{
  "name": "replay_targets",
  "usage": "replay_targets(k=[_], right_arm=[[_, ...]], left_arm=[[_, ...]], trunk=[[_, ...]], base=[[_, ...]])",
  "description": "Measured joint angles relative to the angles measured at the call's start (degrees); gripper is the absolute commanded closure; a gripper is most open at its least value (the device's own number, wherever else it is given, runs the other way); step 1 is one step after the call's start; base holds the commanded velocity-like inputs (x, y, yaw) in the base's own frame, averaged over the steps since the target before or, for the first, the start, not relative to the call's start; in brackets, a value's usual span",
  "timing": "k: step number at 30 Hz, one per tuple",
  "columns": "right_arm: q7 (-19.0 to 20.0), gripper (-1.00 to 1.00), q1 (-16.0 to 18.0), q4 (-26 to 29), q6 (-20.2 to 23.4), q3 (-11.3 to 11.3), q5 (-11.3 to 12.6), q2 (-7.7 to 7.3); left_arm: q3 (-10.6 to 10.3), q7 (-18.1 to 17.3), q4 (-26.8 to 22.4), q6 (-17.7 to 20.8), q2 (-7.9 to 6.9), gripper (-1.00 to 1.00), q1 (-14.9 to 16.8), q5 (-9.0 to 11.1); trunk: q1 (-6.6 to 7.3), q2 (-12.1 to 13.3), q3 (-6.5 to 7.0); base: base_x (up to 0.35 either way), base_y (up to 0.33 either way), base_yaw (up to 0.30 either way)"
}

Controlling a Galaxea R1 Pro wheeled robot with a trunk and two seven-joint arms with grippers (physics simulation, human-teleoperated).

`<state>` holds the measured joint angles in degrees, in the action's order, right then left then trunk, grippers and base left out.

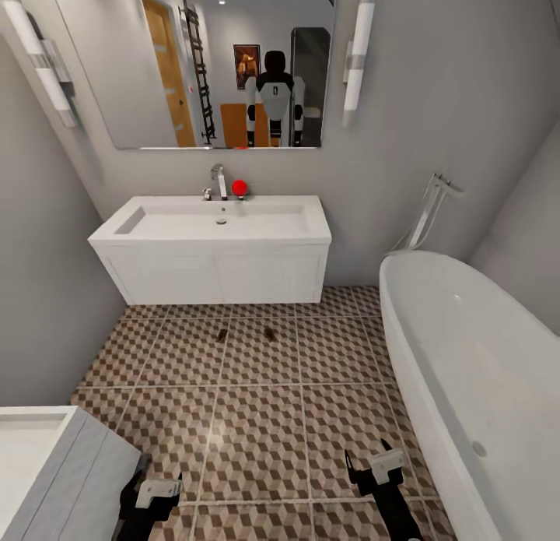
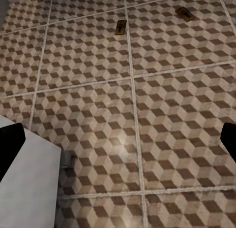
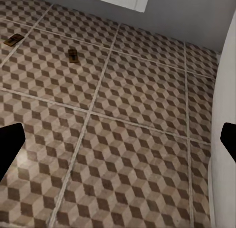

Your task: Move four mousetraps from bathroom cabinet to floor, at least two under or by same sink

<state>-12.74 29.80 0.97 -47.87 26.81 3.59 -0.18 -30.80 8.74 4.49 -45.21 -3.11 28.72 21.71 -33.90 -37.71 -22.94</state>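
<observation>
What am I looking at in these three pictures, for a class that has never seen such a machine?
This is a simulated bathroom seen by a two-armed wheeled robot. The large picture comes from its head camera, looking down past its left gripper and right gripper. The other two come from cameras on each wrist, looking along the fingers. Both grippers are open and hold nothing. Two mousetraps, one and another, lie on the patterned bathroom floor, in front of the white sink. A bathtub stands at the right. The mirror reflects the robot itself.
</observation>
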Motion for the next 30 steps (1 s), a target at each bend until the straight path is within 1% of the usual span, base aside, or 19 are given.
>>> replay_targets(k=[9, 14, 16, 18, 19, 21, 23, 25, 30], right_arm=[[0.1, -1.00, -0.2, 0.0, 0.0, -0.1, 0.0, -0.19], [0.4, -1.00, -2.1, 0.0, -0.7, -0.2, 0.1, -2.57], [0.4, -1.00, -2.7, 0.0, -1.0, -0.1, 0.0, -3.04], [0.5, -1.00, -3.9, 0.0, -3.1, -0.1, 0.1, -3.81], [0.4, -1.00, -4.2, 0.0, -3.9, -0.1, 0.0, -3.98], [0.3, -1.00, -5.1, 0.0, -6.9, -0.1, 0.0, -4.47], [0.2, -1.00, -5.4, 0.0, -8.1, -0.1, 0.1, -4.92], [0.1, -1.00, -5.6, 0.0, -8.7, -0.1, 0.1, -5.35], [0.0, -1.00, -5.7, 0.1, -8.1, -0.2, 0.5, -5.62]], left_arm=[[0.0, 0.0, 0.0, 0.0, 0.00, -1.00, 0.0, 0.0], [0.0, 0.0, 0.0, 0.0, -0.02, -1.00, 0.0, 0.0], [0.0, 0.0, 0.0, 0.0, -0.01, -1.00, 0.0, 0.0], [0.0, 0.0, 0.0, 0.0, -0.02, -1.00, 0.0, 0.0], [0.0, 0.0, 0.0, 0.0, -0.02, -1.00, 0.0, 0.0], [0.0, 0.0, 0.0, 0.0, -0.01, -1.00, 0.0, 0.0], [0.0, 0.0, 0.0, 0.0, 0.00, -1.00, 0.0, 0.0], [0.0, 0.0, 0.0, 0.0, 0.00, -1.00, 0.0, 0.0], [0.0, 0.0, 0.0, 0.0, 0.19, -1.00, 0.0, 0.0]], trunk=[[1.98, 3.6, 1.62], [3.08, 5.6, 2.52], [3.52, 6.4, 2.88], [3.96, 7.2, 3.24], [4.18, 7.6, 3.42], [4.62, 8.4, 3.78], [5.06, 9.2, 4.14], [5.50, 10.0, 4.51], [6.60, 12.1, 5.41]], base=[[0.000, 0.000, 0.000], [0.000, 0.000, 0.000], [0.000, 0.000, 0.000], [0.000, 0.000, 0.000], [0.000, 0.000, 0.000], [0.000, 0.000, 0.000], [0.000, 0.000, 0.000], [0.000, 0.000, 0.000], [0.000, 0.000, 0.000]])
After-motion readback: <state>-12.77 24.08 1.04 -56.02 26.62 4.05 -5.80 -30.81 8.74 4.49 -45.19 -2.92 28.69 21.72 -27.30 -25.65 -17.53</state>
